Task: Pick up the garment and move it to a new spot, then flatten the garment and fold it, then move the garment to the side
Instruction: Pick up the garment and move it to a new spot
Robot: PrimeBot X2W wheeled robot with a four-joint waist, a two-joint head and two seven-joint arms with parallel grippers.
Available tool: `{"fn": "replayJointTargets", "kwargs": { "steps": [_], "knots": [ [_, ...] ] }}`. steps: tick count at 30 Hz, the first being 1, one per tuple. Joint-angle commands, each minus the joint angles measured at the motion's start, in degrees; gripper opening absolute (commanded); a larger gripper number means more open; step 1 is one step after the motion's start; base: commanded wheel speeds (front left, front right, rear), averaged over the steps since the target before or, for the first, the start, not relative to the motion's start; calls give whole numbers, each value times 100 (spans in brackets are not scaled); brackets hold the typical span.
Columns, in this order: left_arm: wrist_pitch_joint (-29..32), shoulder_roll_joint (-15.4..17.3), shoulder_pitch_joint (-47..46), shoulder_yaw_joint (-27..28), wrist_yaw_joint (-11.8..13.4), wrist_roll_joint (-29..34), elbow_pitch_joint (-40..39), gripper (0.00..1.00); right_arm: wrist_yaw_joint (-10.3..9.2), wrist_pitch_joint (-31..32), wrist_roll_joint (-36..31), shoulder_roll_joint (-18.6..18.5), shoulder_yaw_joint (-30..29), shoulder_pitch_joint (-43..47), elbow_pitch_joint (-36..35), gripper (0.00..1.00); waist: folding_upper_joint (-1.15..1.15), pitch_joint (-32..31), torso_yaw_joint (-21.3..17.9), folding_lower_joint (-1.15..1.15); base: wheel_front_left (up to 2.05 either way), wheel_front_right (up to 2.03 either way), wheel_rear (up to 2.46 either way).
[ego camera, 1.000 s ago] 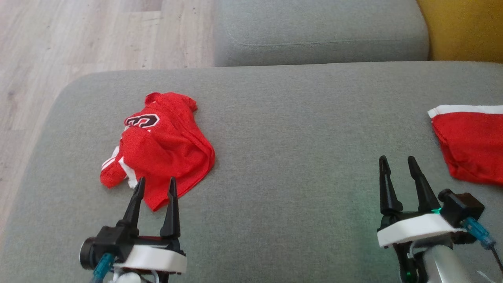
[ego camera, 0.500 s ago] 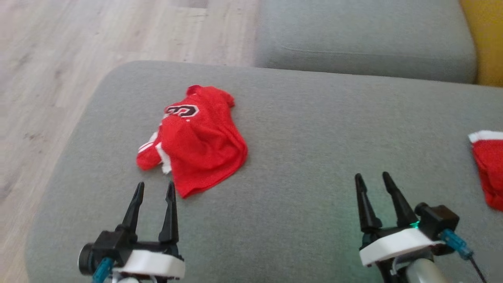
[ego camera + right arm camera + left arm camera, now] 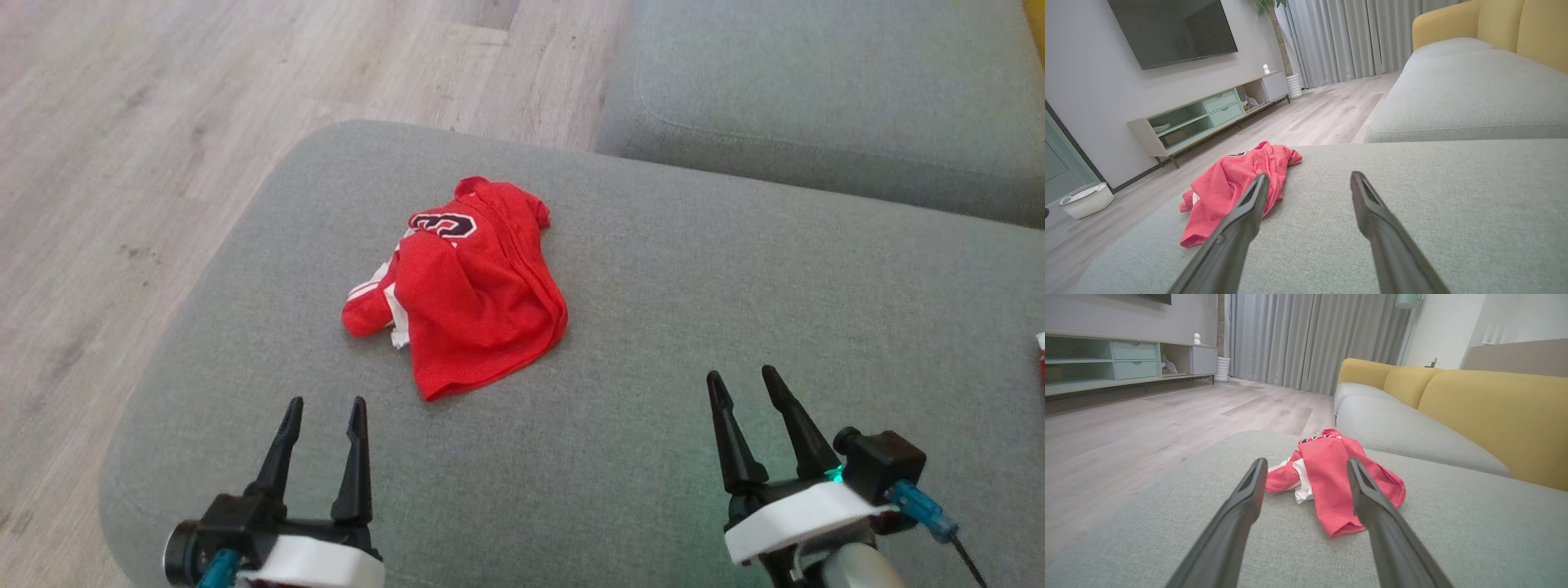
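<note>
Garment (image 3: 469,310): red jersey, bunched in a heap on the grey cushion (image 3: 653,351), left of middle and toward the floor-side edge. Nothing touches it.

Nearest you: left gripper (image 3: 326,402) and right gripper (image 3: 743,373), both low in the head view over the cushion's near part. Both have their jaws spread wide and hold nothing. Left sits near the heap's closest corner but clear of it. Right is well apart, off to the heap's right. The left wrist view frames the garment (image 3: 1331,477) between that gripper's fingers (image 3: 1247,494), so I judge the left arm is lined up for the pickup. The right looks parked until flattening needs a second hold.

Next out, the heap itself. Long axis runs near to far, leaning slightly right as it goes away from you. The near end tapers to a hem corner aimed between the grippers, closer to the left one. A white-striped piece (image 3: 371,298) pokes out sideways on the floor side. The black number patch (image 3: 443,224) lies at the far end, face up. The cloth is folded over itself, so I can't tell you which edge is collar or sleeve.

Beyond: a second grey seat (image 3: 816,90) at far right, wood floor (image 3: 122,163) at far left. Open cushion to the heap's right looks the likely new spot.
</note>
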Motion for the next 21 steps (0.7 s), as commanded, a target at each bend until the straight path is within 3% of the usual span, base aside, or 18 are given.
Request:
{"fn": "replayJointTargets", "kwargs": {
  "steps": [1,8,21],
  "knots": [
    [-29,9,-221,153,-31,108,-125,100,-5,-69,27,-23,127,-158,-147,100,0,84,-49,1,0,0,0],
    [144,60,-803,-329,-177,312,613,100,-5,-69,-65,-23,-9,-319,-176,100,0,499,-222,1,0,0,0],
    [759,427,-2605,-1141,-286,454,2746,100,-5,-69,-225,-23,-88,-690,-269,100,0,1252,-662,1,0,0,0]
  ]
}}
